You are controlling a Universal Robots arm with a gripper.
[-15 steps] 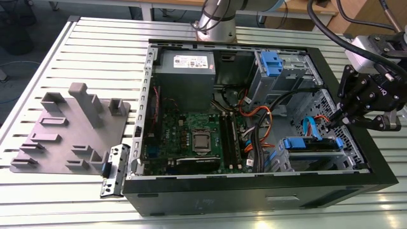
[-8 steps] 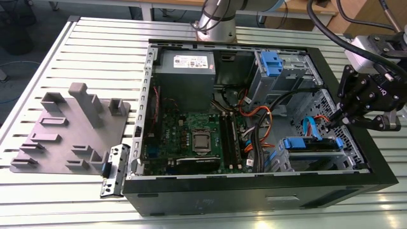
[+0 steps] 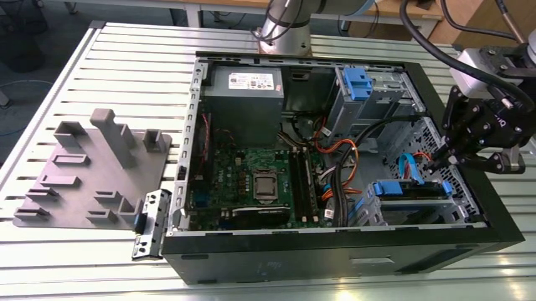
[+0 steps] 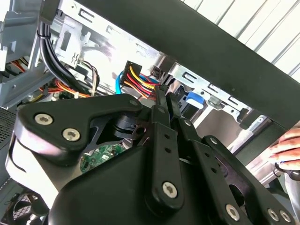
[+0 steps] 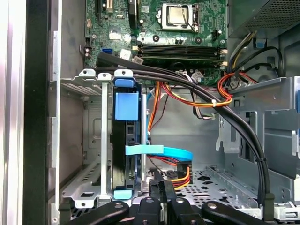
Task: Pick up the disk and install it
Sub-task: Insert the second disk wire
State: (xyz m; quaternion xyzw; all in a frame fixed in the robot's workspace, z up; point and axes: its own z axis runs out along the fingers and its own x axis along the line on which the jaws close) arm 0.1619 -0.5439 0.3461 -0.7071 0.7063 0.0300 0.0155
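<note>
- The table (image 3: 100, 63), a slatted metal top, carries everything; the arm's base (image 3: 283, 28) stands at its far edge in the exterior view.
- The case (image 3: 335, 251), a black tower lying open on its side, fills the table's middle and reaches toward the edge at the exterior view's right.
- The motherboard (image 3: 251, 182) lies flat on the case floor, with its bare processor near the middle.
- The power supply (image 3: 245, 94), a grey box with a white sticker, sits in the case's far corner at the exterior view's left.
- A grey fixture plate (image 3: 92, 175) with upright blocks lies on the table beside the case, toward the edge at the exterior view's left.
- The gripper (image 3: 435, 162) hangs over the case's wall at the exterior view's right, tips just inside the opening; in both wrist views its fingers (image 5: 161, 194) are pressed together, holding nothing.
- The disk (image 3: 410, 193) sits in the drive cage (image 3: 456, 207) at the case's near corner at the exterior view's right, its blue rails showing; in the first wrist view it stands on edge in the cage with a blue cable (image 5: 159, 151) plugged into it.
- A person's hand (image 4: 287, 147) rests at the case's outer edge in the second wrist view.
</note>
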